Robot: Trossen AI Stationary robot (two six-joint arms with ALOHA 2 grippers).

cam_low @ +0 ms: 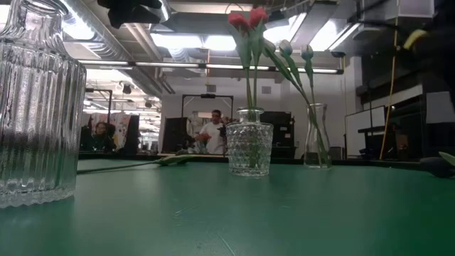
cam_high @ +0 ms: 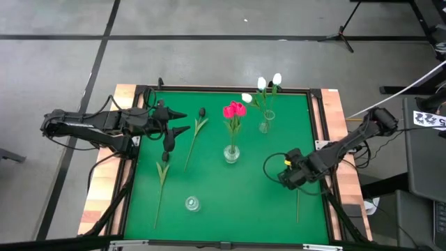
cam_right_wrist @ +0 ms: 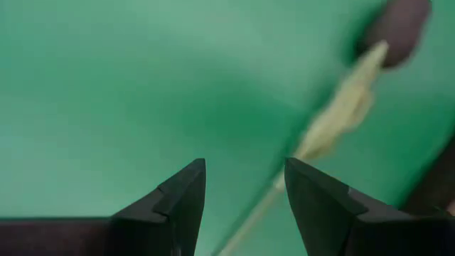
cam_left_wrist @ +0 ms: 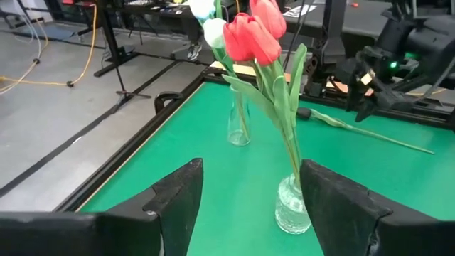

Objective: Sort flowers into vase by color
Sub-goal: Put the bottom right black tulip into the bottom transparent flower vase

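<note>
I am hovering my right gripper (cam_right_wrist: 245, 195) with jaws parted and empty over a dark-headed flower (cam_right_wrist: 334, 121); its pale stem is running up from between my fingers (cam_right_wrist: 178, 192) to the head lying beyond them. It looks light, limp and easily crushed, so I am judging the thin stem the place to pinch. My left gripper (cam_left_wrist: 249, 192) is waiting half open, the red tulips (cam_left_wrist: 252, 35) beyond it. The stem's lower end is cut off from sight.
</note>
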